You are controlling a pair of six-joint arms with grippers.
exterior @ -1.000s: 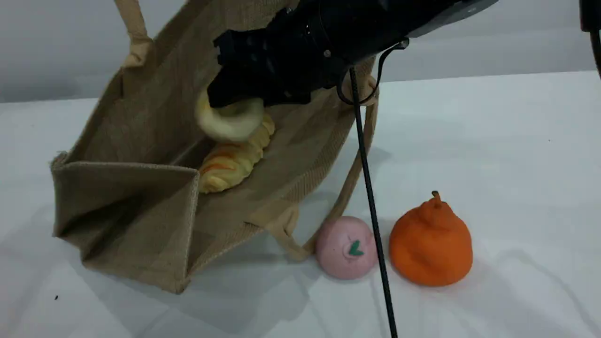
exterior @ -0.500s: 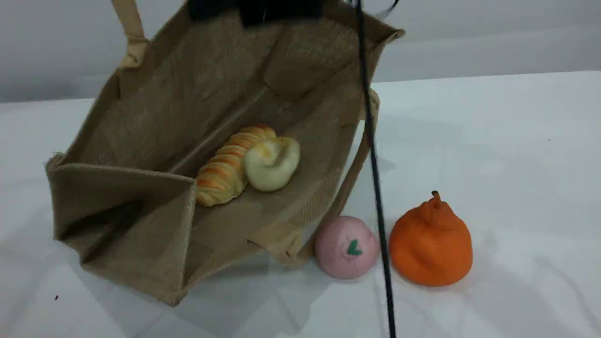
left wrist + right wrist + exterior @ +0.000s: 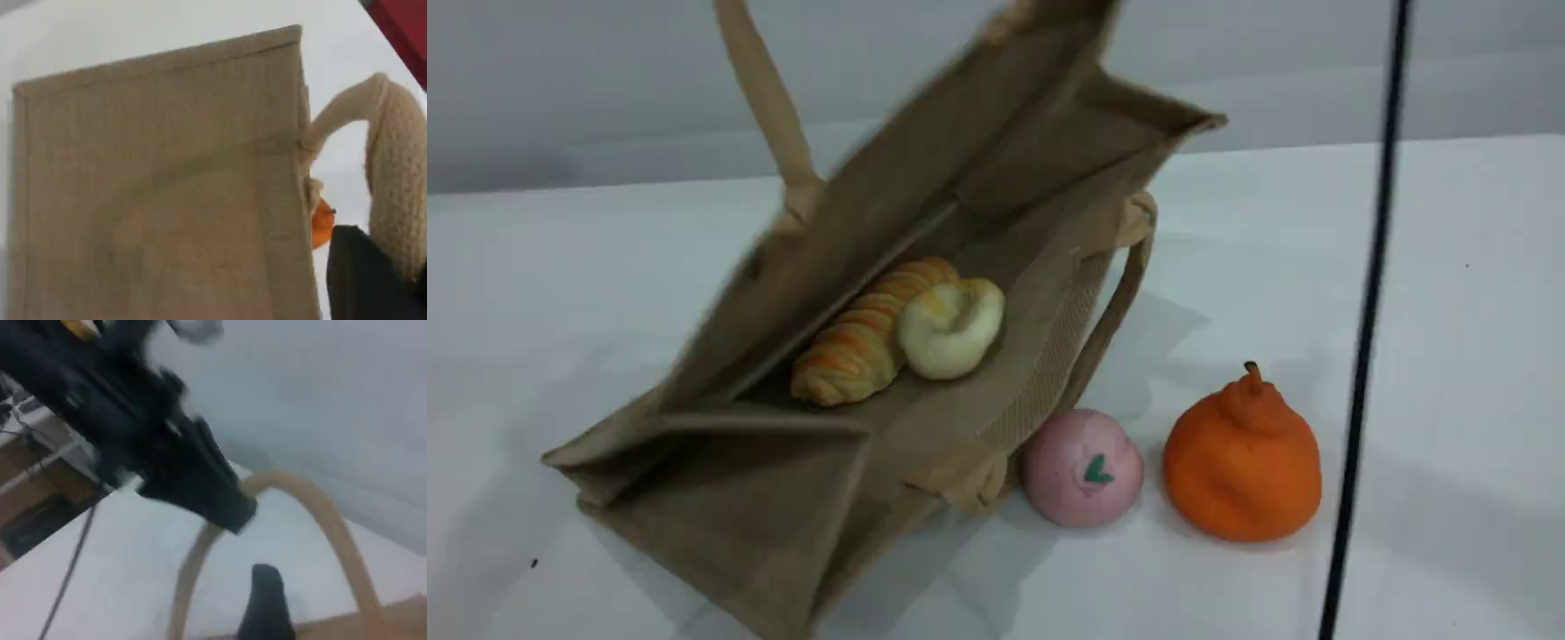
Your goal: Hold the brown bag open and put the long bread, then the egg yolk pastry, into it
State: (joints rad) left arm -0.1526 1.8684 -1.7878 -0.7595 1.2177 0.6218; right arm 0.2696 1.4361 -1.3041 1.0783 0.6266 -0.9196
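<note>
The brown bag (image 3: pixel 783 498) lies tilted on its side with its mouth toward the camera. The long bread (image 3: pixel 863 342) rests inside it, and the egg yolk pastry (image 3: pixel 951 327) lies against the bread's right side. One beige handle (image 3: pixel 769 107) runs up out of the scene view. My left gripper (image 3: pixel 233 510) is shut on that handle (image 3: pixel 333 520), seen from the right wrist view. The left wrist view shows the bag's outer wall (image 3: pixel 160 187) and the handle (image 3: pixel 393 167) against my dark fingertip (image 3: pixel 363 280). My right gripper is above the bag, open; one bare fingertip (image 3: pixel 265 603) shows.
A pink round bun (image 3: pixel 1083 467) with a green mark touches the bag's lower handle. An orange pear-shaped item (image 3: pixel 1243 462) stands just right of it. A black cable (image 3: pixel 1365 338) hangs down the right side. The white table (image 3: pixel 1449 267) stretches all around.
My right gripper let the egg yolk pastry drop beside the long bread and rose out of the scene view. The bag's upper wall has swung right, narrowing the opening.
</note>
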